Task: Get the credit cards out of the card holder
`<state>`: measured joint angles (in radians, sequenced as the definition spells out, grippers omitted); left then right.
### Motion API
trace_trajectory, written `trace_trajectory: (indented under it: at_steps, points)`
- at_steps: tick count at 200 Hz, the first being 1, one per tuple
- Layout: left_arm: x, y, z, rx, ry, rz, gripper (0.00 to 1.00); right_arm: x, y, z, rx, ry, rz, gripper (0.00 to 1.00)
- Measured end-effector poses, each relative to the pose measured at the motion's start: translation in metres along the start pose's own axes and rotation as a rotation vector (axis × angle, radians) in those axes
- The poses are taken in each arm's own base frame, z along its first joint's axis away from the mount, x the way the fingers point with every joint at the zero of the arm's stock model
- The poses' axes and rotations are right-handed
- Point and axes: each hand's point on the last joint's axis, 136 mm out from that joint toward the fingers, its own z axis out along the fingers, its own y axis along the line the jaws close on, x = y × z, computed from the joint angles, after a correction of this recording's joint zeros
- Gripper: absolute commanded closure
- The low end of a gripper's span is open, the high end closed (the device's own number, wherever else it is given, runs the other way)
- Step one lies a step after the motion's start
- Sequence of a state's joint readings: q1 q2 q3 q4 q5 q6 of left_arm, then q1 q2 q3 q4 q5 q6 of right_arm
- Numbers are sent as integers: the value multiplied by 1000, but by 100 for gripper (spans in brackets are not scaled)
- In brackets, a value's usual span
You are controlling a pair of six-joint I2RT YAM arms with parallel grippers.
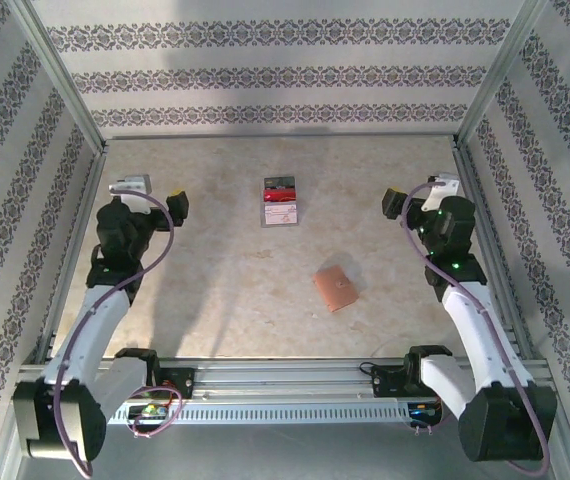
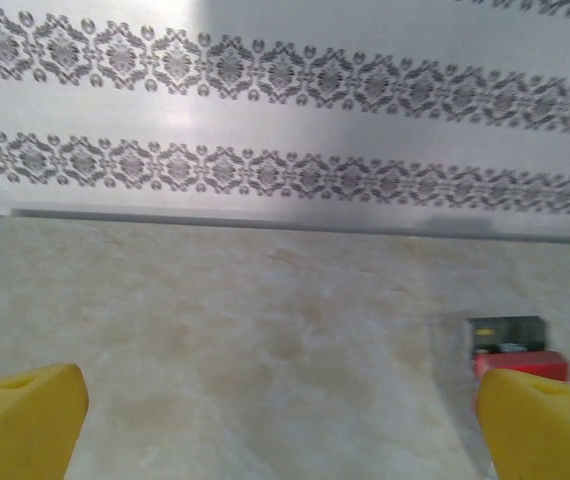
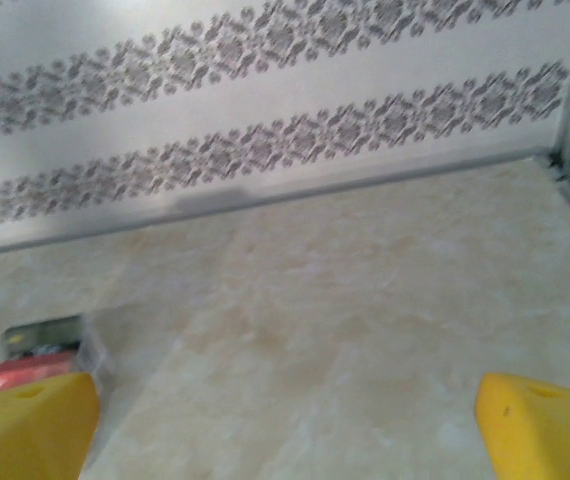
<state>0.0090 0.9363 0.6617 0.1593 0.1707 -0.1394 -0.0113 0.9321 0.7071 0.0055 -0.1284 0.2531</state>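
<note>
Both arms are drawn back at the sides of the tabletop [image 1: 215, 270], well apart from the task's things. The left end effector [image 1: 177, 206] and the right end effector [image 1: 396, 203] are each spread wide and hold nothing. In the wrist views the yellow fingertips [image 2: 25, 415] sit at opposite edges with bare surface between them, and the same goes for the right fingertips [image 3: 540, 425].

The holder [image 1: 334, 288] lies flat a little right of centre, nearer the right arm. It is turned at an angle with its salmon side up, apparently folded shut. No cards show at its edges, so I cannot tell whether any are inside.

Farther back, near mid-table and well apart from it, lies a small stack [image 1: 280, 200] of dark, red and white. Its red layer may be a card, though that is too small to confirm. With the holder closed and untouched, my judgement is that the opening and pulling out are all left to do.

The room is a boxed cell with white walls [image 1: 265, 70] banded in dark damask and metal posts [image 1: 60, 75] at the corners. The tabletop is pale, marbled beige and matte, and a rail [image 1: 285, 385] runs along its near edge.
</note>
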Motion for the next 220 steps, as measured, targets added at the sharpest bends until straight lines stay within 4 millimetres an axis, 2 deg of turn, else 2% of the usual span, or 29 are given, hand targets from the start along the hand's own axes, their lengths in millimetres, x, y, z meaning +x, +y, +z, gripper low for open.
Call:
trace_trajectory:
  at_steps: [17,41,67,92,115,128,169,189,220]
  points:
    - [1,-9,-15,37,60,-49,0,7,10,-13,-36,91,39,7]
    - [12,-18,-37,65,155,-108,0,29,16,-31,-45,245,82,13]
    - [22,-31,-61,116,222,-182,0,65,20,-47,-62,417,130,19]
    - [35,-42,-76,162,286,-267,6,104,24,-57,-83,555,187,23]
    - [57,-51,-82,198,349,-348,11,147,32,-64,-107,701,214,24]
    - [76,-58,-83,223,403,-394,13,164,39,-64,-126,766,222,25]
    - [135,-93,-90,306,591,-487,14,202,46,-58,-144,870,264,22]
    - [149,-116,-92,357,649,-477,16,219,47,-56,-148,907,278,23]
    - [170,-152,-86,405,722,-446,17,233,51,-49,-161,938,278,23]
